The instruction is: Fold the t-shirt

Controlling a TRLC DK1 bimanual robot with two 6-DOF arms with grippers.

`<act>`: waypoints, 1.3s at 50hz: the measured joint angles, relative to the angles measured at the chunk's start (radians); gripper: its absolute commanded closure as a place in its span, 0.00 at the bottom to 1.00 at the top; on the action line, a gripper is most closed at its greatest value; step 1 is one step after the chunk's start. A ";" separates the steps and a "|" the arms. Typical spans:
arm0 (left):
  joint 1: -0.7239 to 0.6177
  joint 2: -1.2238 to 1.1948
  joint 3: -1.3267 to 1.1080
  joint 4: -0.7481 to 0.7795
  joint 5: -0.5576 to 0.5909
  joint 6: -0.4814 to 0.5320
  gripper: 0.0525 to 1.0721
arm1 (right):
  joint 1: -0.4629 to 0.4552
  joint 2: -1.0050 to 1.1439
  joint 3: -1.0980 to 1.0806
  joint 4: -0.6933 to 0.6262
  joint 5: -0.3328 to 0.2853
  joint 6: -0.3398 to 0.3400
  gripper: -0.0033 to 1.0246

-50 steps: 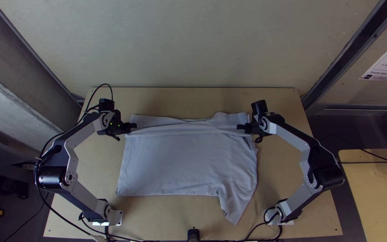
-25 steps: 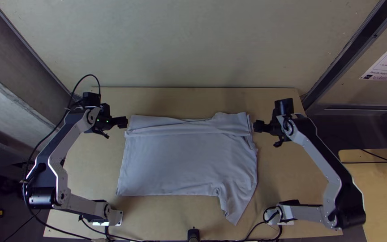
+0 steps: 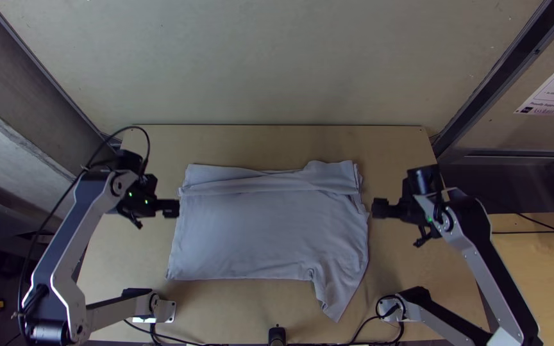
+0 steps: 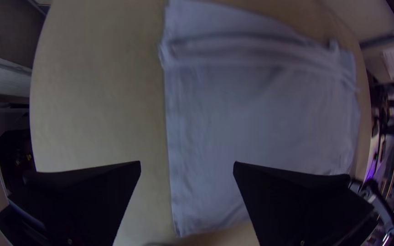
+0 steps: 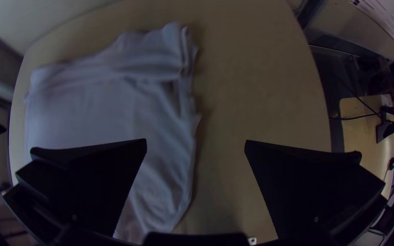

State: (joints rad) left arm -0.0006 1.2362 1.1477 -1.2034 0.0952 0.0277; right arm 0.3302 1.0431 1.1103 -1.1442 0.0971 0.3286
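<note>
The light grey-blue t-shirt [image 3: 264,230] lies flat on the table, with a band folded over along its far edge and a tapering part sticking out toward the near edge at the right. Just off the shirt's left edge is my left gripper [image 3: 176,208], holding nothing. In the left wrist view my left gripper [image 4: 187,166] stands wide open above the shirt's side edge. My right gripper [image 3: 377,208] is a little to the right of the shirt. The right wrist view has my right gripper [image 5: 196,143] open too, with the shirt's edge and bare wood beyond.
The wooden table [image 3: 277,145] extends around the shirt on all sides. A small black post [image 3: 277,334] stands at the near edge between the arm bases. Cables run by both bases, and another wooden table [image 3: 546,269] is off to the right.
Both grippers have drawn outward from the shirt's folded band, the left one to the left and the right one to the right, and both came nearer the table's near edge. The shirt looks unchanged.
</note>
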 measured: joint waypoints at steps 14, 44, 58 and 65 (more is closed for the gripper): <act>-0.120 -0.141 -0.251 -0.052 -0.056 0.019 0.04 | 0.121 -0.074 -0.072 -0.082 -0.034 0.043 0.04; -0.174 -0.043 -0.398 -0.055 -0.142 0.057 0.14 | 0.121 -0.116 -0.124 -0.123 -0.098 0.065 0.04; -0.223 0.083 -0.398 -0.045 -0.157 0.060 0.15 | 0.121 -0.115 -0.131 -0.122 -0.099 0.064 0.04; -0.272 0.119 -0.398 -0.043 -0.203 0.060 0.18 | 0.121 -0.107 -0.153 -0.122 -0.113 0.065 0.04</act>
State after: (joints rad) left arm -0.2729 1.3552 0.7494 -1.2461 -0.1074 0.0875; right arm 0.4515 0.9360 0.9577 -1.2659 -0.0158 0.3935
